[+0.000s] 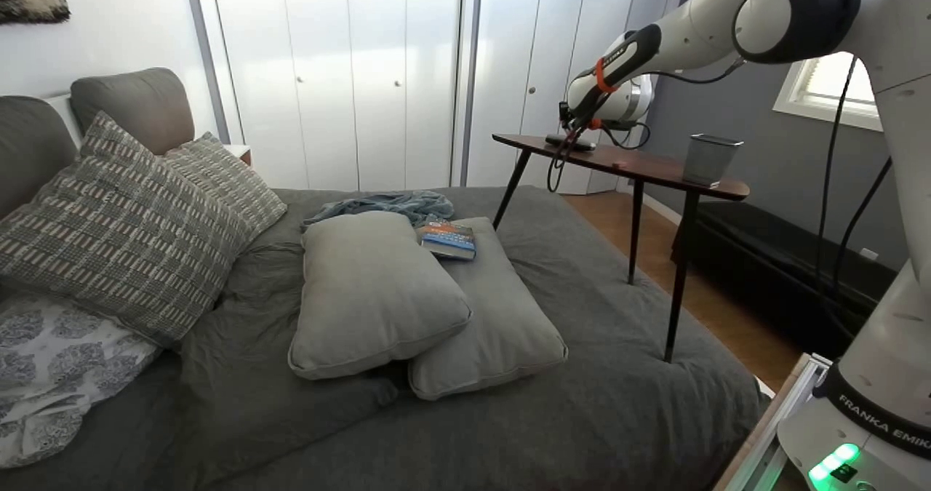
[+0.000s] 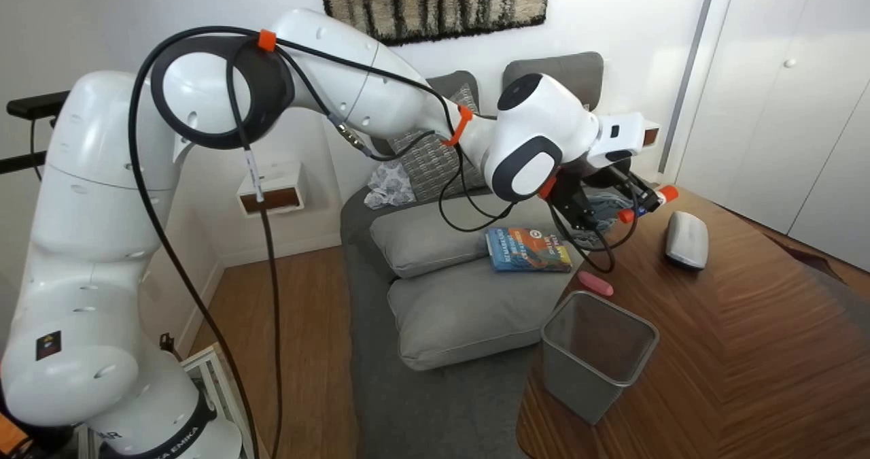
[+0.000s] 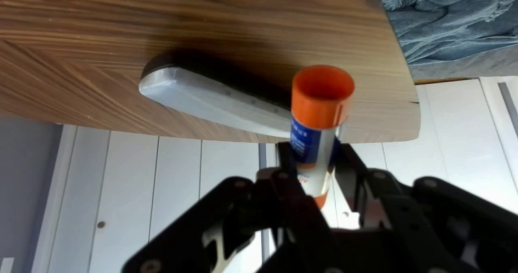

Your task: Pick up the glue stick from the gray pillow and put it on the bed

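Note:
The glue stick (image 3: 309,139) has orange ends and a blue and white label. My gripper (image 3: 315,155) is shut on it in the wrist view, with a black finger on each side and an orange end pointing away from me. In an exterior view the glue stick (image 2: 668,194) sticks out of the gripper above the wooden side table. In another exterior view my gripper (image 1: 578,131) is over the table's far end, and the glue stick cannot be made out there. Two gray pillows (image 1: 378,287) overlap on the dark charcoal-gray bed (image 1: 618,418).
The wooden side table (image 2: 761,350) stands with legs against the bed. It bears a gray-and-black oblong object (image 2: 687,240), a pink object (image 2: 595,283) and a mesh bin (image 2: 578,384). A book (image 1: 449,240) lies on the pillows. A blue cloth (image 1: 407,204) lies behind them.

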